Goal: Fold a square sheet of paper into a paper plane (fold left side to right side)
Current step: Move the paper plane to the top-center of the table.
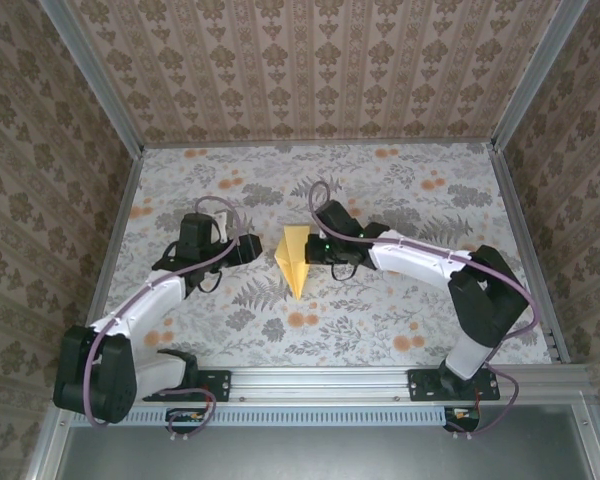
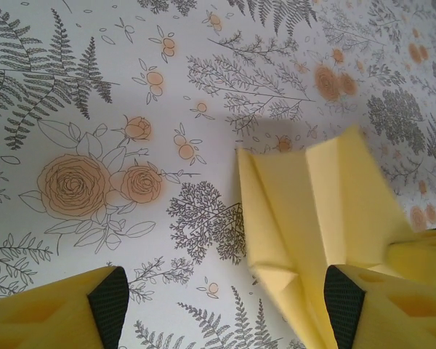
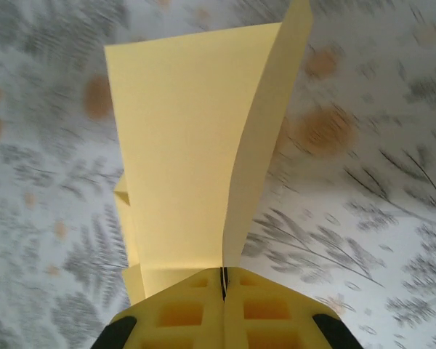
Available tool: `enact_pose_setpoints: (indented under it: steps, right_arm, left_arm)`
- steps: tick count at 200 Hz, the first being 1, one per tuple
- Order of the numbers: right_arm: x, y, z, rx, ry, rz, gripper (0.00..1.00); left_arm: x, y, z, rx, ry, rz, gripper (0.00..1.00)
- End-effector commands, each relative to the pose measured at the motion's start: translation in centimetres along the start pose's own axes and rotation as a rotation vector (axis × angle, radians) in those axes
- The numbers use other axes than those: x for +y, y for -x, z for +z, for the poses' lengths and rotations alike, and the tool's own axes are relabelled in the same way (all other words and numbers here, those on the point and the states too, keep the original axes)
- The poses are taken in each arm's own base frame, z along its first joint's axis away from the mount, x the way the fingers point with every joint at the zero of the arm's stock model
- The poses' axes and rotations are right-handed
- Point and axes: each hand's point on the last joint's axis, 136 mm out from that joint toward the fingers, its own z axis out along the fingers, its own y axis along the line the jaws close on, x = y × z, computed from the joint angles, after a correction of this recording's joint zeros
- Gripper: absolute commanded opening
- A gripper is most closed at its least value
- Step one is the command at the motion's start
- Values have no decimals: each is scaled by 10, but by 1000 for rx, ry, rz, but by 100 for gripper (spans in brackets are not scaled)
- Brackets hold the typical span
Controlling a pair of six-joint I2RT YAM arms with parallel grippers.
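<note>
Bolted to the rail (image 1: 320,381) at the near edge, both arms are seen reaching inward to the middle of the flower-printed surface (image 1: 400,320). The paper plane (image 1: 296,258) is found there, between the two tools. It is a narrow yellow wedge, with its point turned toward the near edge and its broad end toward the far side. Wide bare stretches of surface are left all around it, and the patterned walls (image 1: 310,70) stand well apart from it.

The left arm (image 1: 145,305) is laid low from its base, up and to the right. The left tool (image 1: 252,249) is held just beside the wedge's left edge. In the left wrist view its jaws are spread wide, and the paper plane (image 2: 312,211) lies next to the right-hand pad (image 2: 341,305). Whether they touch cannot be told.

The right arm (image 1: 420,262) is bent at the elbow near the right edge and stretched leftward, low over the surface. The right tool (image 1: 313,250) is clamped on the wedge's right side. In the right wrist view the jaws are pressed together, and a raised flap of the paper plane (image 3: 182,160) is pinched in the seam and curves up off the surface.
</note>
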Motion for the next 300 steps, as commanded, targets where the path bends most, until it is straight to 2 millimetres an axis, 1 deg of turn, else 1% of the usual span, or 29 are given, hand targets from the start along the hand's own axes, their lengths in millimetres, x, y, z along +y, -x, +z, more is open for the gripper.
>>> enact_pose_setpoints:
  steps: [1,13,31,53,66,81,103,114,127,131,139,158,186,213,233,248,300]
  right_arm:
    - [-26,-8,14,19,-19,45,9]
    - [-42,-11,14,25,-57,49,12]
    - [-60,-14,9,18,-121,36,16]
    - [-73,-13,-1,7,-191,14,22]
    - [-77,-12,-7,6,-219,-3,27]
    - [-74,-8,-16,1,-231,-27,31]
    - [-65,0,-39,-24,-259,-85,38]
    - [-60,-1,-49,-21,-271,-118,43]
    - [-48,-3,-57,-18,-252,-146,48]
    - [-49,-8,-58,5,-262,-152,50]
    - [-43,-14,-59,21,-251,-162,53]
    - [-32,-28,-56,52,-227,-159,59]
    - [-25,-44,-39,93,-226,-160,64]
    - [-20,-54,-21,140,-234,-168,65]
    - [-23,-59,-11,163,-255,-167,65]
    - [-26,-60,-6,171,-266,-162,63]
    - [-28,-66,8,204,-272,-156,48]
  left_arm:
    - [4,-1,-5,-1,17,-18,75]
    - [3,-1,-6,-1,15,-17,75]
    - [3,-2,-8,-3,18,-17,75]
    - [4,-1,-9,-7,26,-15,76]
    - [4,-1,-10,-9,28,-16,77]
    - [4,1,-11,-15,29,-16,80]
    - [2,5,-13,-34,24,-18,87]
    - [0,7,-15,-49,18,-16,92]
    - [0,10,-17,-66,17,-18,98]
    - [-1,11,-18,-73,16,-18,100]
    - [0,12,-20,-85,16,-19,100]
    - [1,11,-22,-97,19,-23,100]
    - [0,9,-25,-94,15,-20,100]
    - [1,7,-26,-87,17,-14,100]
    - [2,6,-26,-86,21,-14,100]
    - [2,5,-27,-87,23,-15,100]
    - [3,6,-28,-86,30,-8,100]
